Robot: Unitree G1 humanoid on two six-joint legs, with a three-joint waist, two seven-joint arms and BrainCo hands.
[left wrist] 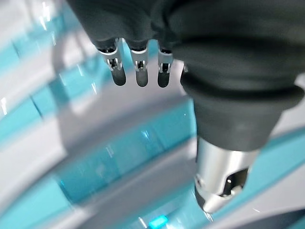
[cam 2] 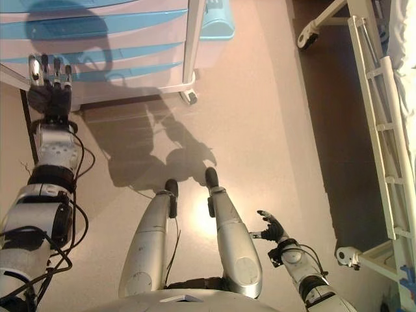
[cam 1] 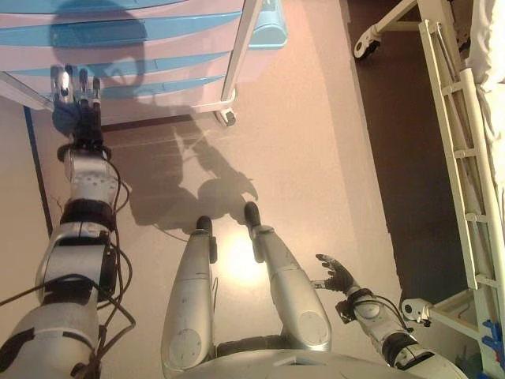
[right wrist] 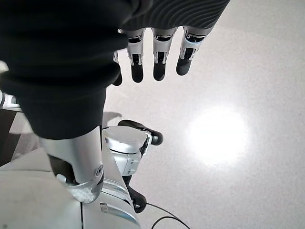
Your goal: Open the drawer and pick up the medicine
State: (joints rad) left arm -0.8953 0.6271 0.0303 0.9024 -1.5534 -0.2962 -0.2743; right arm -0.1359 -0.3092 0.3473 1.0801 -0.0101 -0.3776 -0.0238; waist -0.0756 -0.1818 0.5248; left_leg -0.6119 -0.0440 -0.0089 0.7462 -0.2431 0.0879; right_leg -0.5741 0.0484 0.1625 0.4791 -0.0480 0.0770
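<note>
Silver dark-tipped fingers (cam 1: 75, 83) of the left hand (cam 1: 77, 110) are reaching out straight and relaxed, holding nothing, tips hovering just before the lower blue drawer fronts (cam 1: 150, 59) of the white cabinet (cam 1: 229, 47). The right hand (cam 1: 338, 276) is hanging idle low at the robot's side, fingers loosely spread, empty. All drawers are looking closed; the medicine is showing in no view (presumably inside). To do this well, the fingers should probably hook squarely under one drawer's edge and pull straight back, since the cabinet's caster (cam 1: 228, 118) may let it roll.
</note>
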